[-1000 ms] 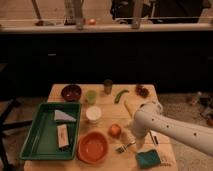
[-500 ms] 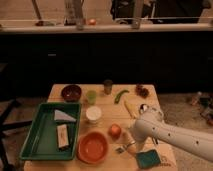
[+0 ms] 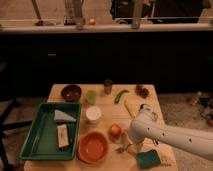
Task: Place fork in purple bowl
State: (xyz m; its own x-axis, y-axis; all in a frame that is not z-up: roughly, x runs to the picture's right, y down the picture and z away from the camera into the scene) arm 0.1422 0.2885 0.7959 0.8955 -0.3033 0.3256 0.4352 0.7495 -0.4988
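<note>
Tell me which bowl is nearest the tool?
The larger orange bowl, just left of the tool at the front; the purple bowl sits far back.

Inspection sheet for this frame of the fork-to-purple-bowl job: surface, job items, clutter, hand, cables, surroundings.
Surface: wooden table, crowded with items.
Job's things: the fork lies near the front edge, right of the orange bowl. The purple bowl stands at the far left corner, across the table from the fork.
Clutter: orange bowl, white cup, green cup, green tray holding two items, round orange fruit, green pepper, teal sponge.
Grippers: the hand is low over the table right beside the fork. Contact with the fork cannot be told.
Cables: nothing seen.
Surroundings: dark counter behind the table.
</note>
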